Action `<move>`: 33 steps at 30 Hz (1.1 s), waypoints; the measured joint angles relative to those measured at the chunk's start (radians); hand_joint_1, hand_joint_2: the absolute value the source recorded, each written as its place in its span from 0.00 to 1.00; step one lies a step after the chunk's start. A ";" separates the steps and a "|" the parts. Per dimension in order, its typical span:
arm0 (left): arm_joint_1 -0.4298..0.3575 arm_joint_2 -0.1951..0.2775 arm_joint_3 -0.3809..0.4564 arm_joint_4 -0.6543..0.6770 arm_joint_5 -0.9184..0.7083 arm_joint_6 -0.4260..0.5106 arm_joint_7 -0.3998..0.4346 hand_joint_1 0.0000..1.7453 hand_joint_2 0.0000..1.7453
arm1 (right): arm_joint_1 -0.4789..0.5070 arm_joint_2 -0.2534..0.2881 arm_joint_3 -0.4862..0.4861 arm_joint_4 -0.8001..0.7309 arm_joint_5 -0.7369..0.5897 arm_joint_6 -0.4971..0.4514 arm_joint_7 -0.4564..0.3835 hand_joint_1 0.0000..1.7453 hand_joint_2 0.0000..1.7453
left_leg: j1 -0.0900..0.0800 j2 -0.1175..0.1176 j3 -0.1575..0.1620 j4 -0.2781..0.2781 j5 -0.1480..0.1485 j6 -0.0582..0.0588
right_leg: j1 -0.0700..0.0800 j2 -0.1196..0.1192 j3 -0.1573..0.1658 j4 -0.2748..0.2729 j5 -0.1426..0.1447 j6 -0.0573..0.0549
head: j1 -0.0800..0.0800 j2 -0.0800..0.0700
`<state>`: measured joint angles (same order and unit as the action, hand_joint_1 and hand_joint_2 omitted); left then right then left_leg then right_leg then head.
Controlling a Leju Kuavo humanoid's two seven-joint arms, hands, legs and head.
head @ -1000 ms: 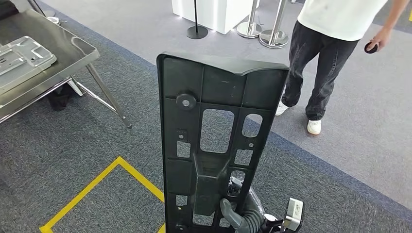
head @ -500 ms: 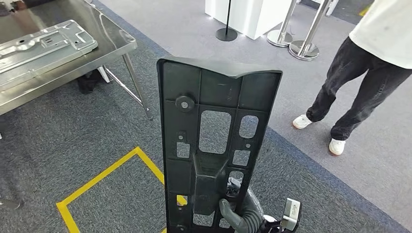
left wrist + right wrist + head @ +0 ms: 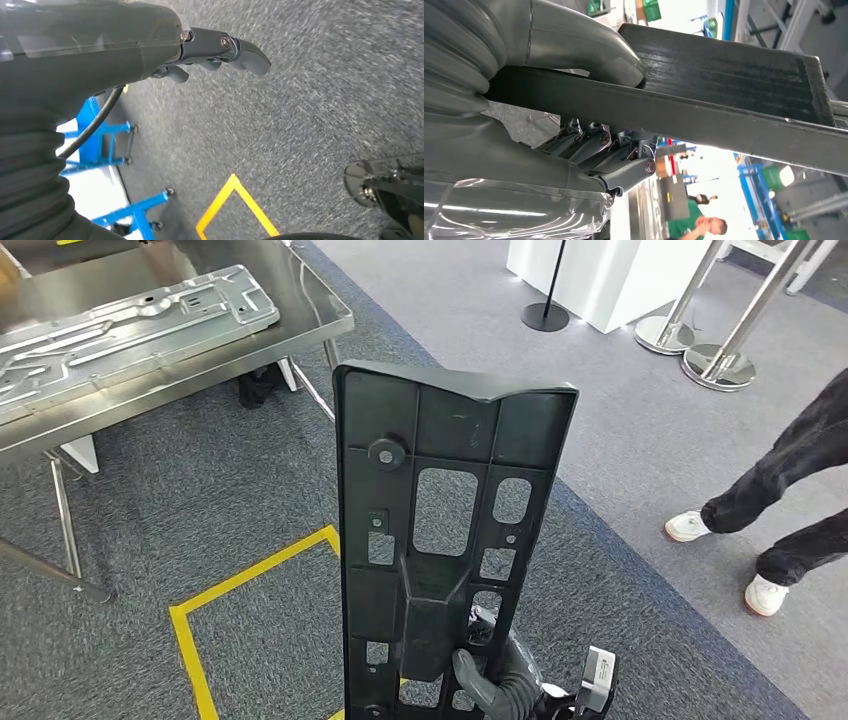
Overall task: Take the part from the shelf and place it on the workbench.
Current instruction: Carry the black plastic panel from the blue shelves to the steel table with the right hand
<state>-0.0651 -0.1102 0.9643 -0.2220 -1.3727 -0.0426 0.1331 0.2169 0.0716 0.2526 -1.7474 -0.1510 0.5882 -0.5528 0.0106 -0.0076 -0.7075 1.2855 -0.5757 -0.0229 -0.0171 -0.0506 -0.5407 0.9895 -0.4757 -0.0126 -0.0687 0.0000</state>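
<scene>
While you look down through the head view, the black plastic part stands upright in front of the robot, a long ribbed panel with several rectangular cut-outs, and the right hand grips it near its lower end, the grey thumb pressed against the face turned toward you. Over at the upper left you can see the steel table, well apart from the part, with a flat silver metal panel lying on it. Yellow floor tape marks a corner on the grey carpet between the table and the part. A person's dark trouser legs and white shoes stand at the right, and chrome stanchions rise beyond them.

Turning to the left wrist view, you see the left hand hanging over the carpet with its fingers loosely bent and holding nothing; yellow tape and blue frame legs show past it.

From the right wrist view, you can check the grasp up close: the thumb lies on one face of the part's dark edge and the fingers curl against the opposite face, clamping the panel between them.
</scene>
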 joint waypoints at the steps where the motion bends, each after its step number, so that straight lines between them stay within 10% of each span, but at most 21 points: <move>1: 0.001 0.000 0.001 0.000 0.001 0.008 -0.015 0.00 1.00 | -0.004 -0.001 0.001 0.001 0.009 0.000 -0.009 0.81 1.00 | 0.002 0.006 0.024 -0.047 0.032 -0.001 | 0.000 -0.012 0.003 0.001 -0.003 0.002 | 0.000 0.000; 4: -0.005 0.000 0.005 0.000 0.003 0.018 -0.045 0.00 1.00 | -0.023 -0.002 0.005 -0.001 0.021 -0.001 -0.010 0.81 1.00 | -0.003 0.059 0.129 -0.247 0.113 0.010 | 0.005 -0.041 0.017 0.004 -0.014 0.015 | 0.000 0.000; 8: -0.010 -0.001 0.007 0.000 0.004 0.019 -0.048 0.00 1.00 | -0.034 -0.003 0.008 -0.007 0.020 -0.001 0.002 0.81 1.00 | -0.008 0.045 0.141 -0.283 0.117 0.034 | 0.008 -0.065 0.028 0.006 -0.024 0.036 | 0.000 0.000; 14: -0.016 -0.010 0.008 0.000 0.006 0.021 -0.050 0.00 1.00 | -0.037 -0.008 0.010 -0.013 0.020 0.000 0.004 0.81 1.00 | -0.005 -0.026 0.142 -0.289 0.127 0.055 | 0.003 0.043 -0.110 0.294 -0.161 0.048 | 0.000 0.000; 16: -0.015 -0.014 0.008 0.000 0.006 0.021 -0.051 0.00 1.00 | -0.039 -0.009 0.010 -0.013 0.020 0.001 0.005 0.81 1.00 | -0.007 -0.055 0.144 -0.288 0.127 0.055 | 0.004 0.050 -0.111 0.269 -0.115 0.042 | 0.000 0.000; 19: -0.018 -0.020 0.008 0.000 0.008 0.022 -0.050 0.00 1.00 | -0.044 -0.010 0.009 -0.013 0.020 0.004 0.005 0.81 1.00 | -0.010 -0.095 0.147 -0.285 0.126 0.050 | 0.003 0.106 -0.030 0.067 -0.009 0.028 | 0.000 0.000; 23: -0.018 -0.021 0.010 0.000 0.010 0.022 -0.048 0.00 1.00 | -0.050 -0.010 0.010 -0.013 0.018 0.006 0.005 0.81 1.00 | -0.005 -0.128 0.132 -0.283 0.128 0.028 | 0.004 0.106 -0.011 0.011 0.002 0.017 | 0.000 0.000; 25: -0.017 -0.020 0.012 0.000 0.010 0.022 -0.047 0.00 1.00 | -0.054 -0.010 0.010 -0.013 0.017 0.006 0.005 0.81 1.00 | -0.009 -0.086 0.115 -0.246 0.102 0.018 | -0.001 0.080 -0.005 0.002 0.005 0.005 | 0.000 0.000; 29: -0.022 -0.016 0.013 0.000 0.010 0.022 -0.045 0.00 1.00 | -0.055 -0.010 0.011 -0.012 0.017 0.006 0.005 0.81 1.00 | -0.006 -0.010 -0.001 -0.005 -0.013 0.001 | 0.001 0.021 -0.001 -0.002 0.002 -0.004 | 0.000 0.000; 31: -0.020 -0.014 0.013 0.000 0.011 0.023 -0.045 0.00 1.00 | -0.055 -0.010 0.011 -0.012 0.017 0.007 0.005 0.81 1.00 | -0.003 -0.003 0.005 -0.014 0.012 -0.004 | 0.001 -0.007 0.002 -0.001 -0.002 -0.001 | 0.000 0.000; 33: -0.018 -0.012 0.014 0.000 0.012 0.026 -0.044 0.00 1.00 | -0.057 -0.010 0.011 -0.012 0.017 0.010 0.005 0.81 1.00 | -0.002 0.030 0.080 -0.156 0.078 -0.004 | 0.002 -0.030 0.009 0.002 -0.010 0.005 | 0.000 0.000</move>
<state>-0.0834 -0.1226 0.9784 -0.2224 -1.3606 -0.0171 0.0888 0.1601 0.0612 0.2636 -1.7597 -0.1343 0.5978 -0.5478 0.0087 0.0220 -0.6276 1.1298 -0.4975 -0.0273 -0.0154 -0.0811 -0.5315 0.9912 -0.4852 -0.0077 -0.0683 0.0000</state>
